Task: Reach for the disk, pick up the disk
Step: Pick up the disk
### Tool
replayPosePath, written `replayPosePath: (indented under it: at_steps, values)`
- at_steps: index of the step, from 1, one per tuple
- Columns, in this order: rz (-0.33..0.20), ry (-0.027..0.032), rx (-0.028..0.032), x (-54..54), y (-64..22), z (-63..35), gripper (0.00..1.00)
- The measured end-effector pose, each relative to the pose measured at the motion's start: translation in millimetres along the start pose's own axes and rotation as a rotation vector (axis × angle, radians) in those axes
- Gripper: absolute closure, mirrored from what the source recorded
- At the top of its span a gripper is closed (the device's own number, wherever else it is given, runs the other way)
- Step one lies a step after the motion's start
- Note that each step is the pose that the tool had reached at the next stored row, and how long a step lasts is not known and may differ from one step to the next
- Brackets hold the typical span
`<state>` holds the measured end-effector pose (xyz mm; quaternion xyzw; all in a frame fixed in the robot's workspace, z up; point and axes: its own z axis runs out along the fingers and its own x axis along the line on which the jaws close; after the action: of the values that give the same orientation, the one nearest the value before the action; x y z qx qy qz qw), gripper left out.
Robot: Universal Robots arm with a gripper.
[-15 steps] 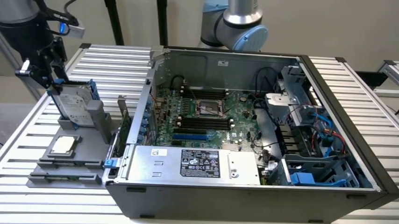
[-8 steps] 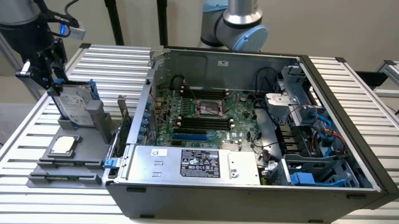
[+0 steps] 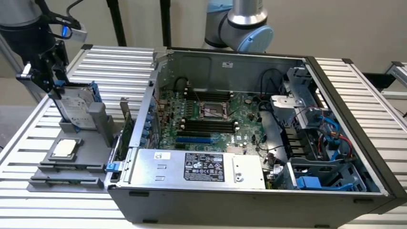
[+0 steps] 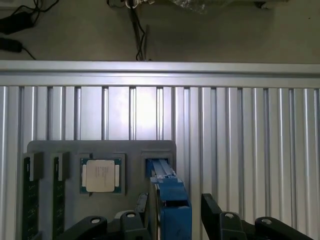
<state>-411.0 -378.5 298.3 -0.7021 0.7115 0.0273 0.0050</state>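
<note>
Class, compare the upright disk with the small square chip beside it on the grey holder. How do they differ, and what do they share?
Pose: the disk stands on edge; the chip lies flat.
Size: the disk is clearly larger than the chip.
Look: the disk has blue rails and a white label; the chip is plain silver with a green edge.
The open gripper straddles the disk, not the chip.
Both sit in the grey holder.
</note>
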Motion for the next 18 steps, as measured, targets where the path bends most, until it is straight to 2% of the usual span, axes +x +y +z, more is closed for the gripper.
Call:
replayPosePath:
  at_steps: [18]
  values:
    - [0.0,0.0003,0.0007,2.3,-1.6,1.7,0.46]
